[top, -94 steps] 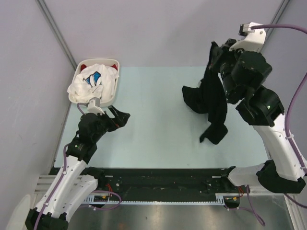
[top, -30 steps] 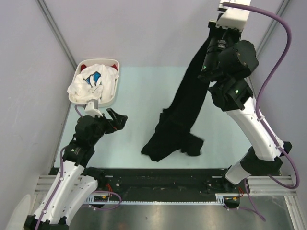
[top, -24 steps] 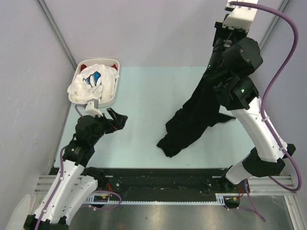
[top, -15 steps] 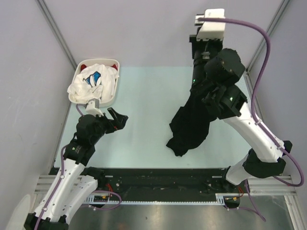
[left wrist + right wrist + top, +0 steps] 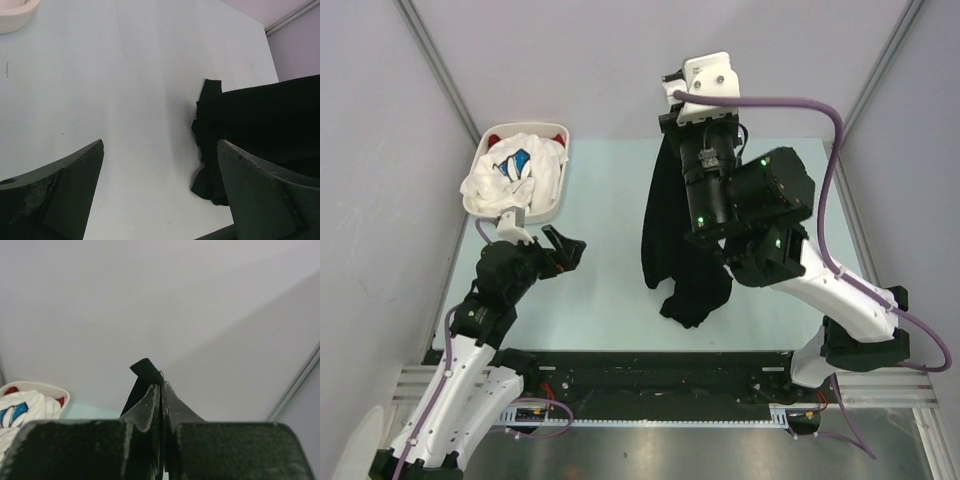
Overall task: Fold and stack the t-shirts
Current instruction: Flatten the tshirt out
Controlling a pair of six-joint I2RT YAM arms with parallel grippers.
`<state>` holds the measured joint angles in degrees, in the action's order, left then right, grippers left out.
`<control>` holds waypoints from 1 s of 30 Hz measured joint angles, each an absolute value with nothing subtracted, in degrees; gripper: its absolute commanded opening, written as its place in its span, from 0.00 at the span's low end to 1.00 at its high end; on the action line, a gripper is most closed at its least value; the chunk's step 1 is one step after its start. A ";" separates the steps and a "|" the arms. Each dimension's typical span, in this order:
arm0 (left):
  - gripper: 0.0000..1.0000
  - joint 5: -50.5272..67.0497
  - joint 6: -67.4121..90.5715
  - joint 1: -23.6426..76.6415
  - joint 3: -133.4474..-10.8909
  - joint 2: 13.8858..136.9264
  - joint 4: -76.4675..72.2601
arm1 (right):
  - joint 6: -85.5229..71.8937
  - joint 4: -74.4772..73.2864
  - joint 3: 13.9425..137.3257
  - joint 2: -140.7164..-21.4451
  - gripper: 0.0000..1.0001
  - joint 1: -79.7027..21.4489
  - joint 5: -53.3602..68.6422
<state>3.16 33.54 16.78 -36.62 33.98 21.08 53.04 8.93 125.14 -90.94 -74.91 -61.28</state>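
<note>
Pinching black t-shirt [image 5: 665, 230], right end effector [image 5: 161, 392] hangs above table [image 5: 610, 190]; left end effector [image 5: 568, 245] gapes.

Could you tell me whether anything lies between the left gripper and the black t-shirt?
Nothing visible does: only table surface separates the open left gripper from the black t-shirt hanging from the right gripper.

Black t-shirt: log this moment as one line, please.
right gripper: shut on black t-shirt, hanging, lower end bunched on table | left gripper: open, empty | white t-shirt: in basket
</note>
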 measured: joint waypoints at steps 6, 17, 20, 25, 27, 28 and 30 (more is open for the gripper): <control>1.00 3.16 33.61 16.78 -36.60 33.45 21.06 | 27.42 -12.23 122.83 -93.19 0.00 -61.82 -48.45; 1.00 1.58 33.54 16.78 -36.60 29.74 21.65 | 0.71 -24.12 107.02 -120.31 0.00 -59.61 -10.11; 1.00 -0.05 32.82 16.78 -36.97 28.64 23.70 | -0.14 -27.97 107.04 -124.16 0.46 -63.09 -6.13; 1.00 -0.08 33.67 16.78 -37.21 28.21 24.18 | -1.19 -24.86 100.25 -116.11 1.00 -64.79 -7.42; 1.00 2.98 34.46 17.76 -37.60 28.32 21.10 | -1.45 -22.70 94.21 -109.49 1.00 -63.51 -9.69; 1.00 5.23 34.65 18.37 -37.71 28.58 18.96 | -1.69 -21.41 91.48 -106.43 1.00 -62.37 -10.48; 1.00 6.17 34.98 18.72 -38.06 29.69 15.77 | -3.03 -20.53 87.18 -101.06 1.00 -58.96 -12.75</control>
<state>6.17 34.98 18.72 -38.06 29.69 15.77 -3.03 -20.53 87.18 -101.06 -58.96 -12.75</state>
